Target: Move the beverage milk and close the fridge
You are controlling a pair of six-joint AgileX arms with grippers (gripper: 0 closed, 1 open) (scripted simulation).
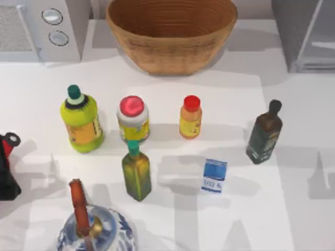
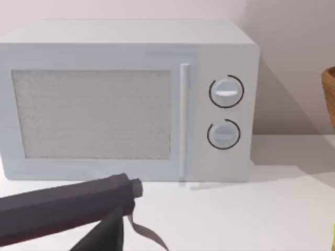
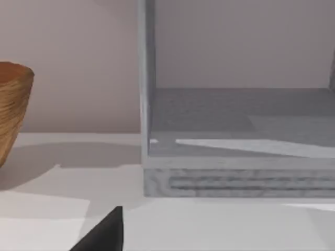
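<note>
Nearest the overhead camera, at the front left of the white desk, stands a blue-and-white patterned ceramic teapot with a brown-orange handle. Behind it is a green glass oil bottle with a teal cap. To its right, standing upright and apart from the other things, is the beverage milk, a small blue and white carton. Farther back stand, in a row, a yellow-green bottle with a dark green cap, a yellow jar with a red lid, and an orange bottle with a red cap; a dark glass bottle stands to the right. A woven wicker basket sits at the back centre, a white microwave with two round dials at back left, and the grey fridge at back right.

From the left wrist, the microwave faces the camera; whether the left fingers are apart or together I cannot tell.

From the right wrist, the fridge's open grey compartment shows beside the basket's edge; the right fingers' state I cannot tell.
</note>
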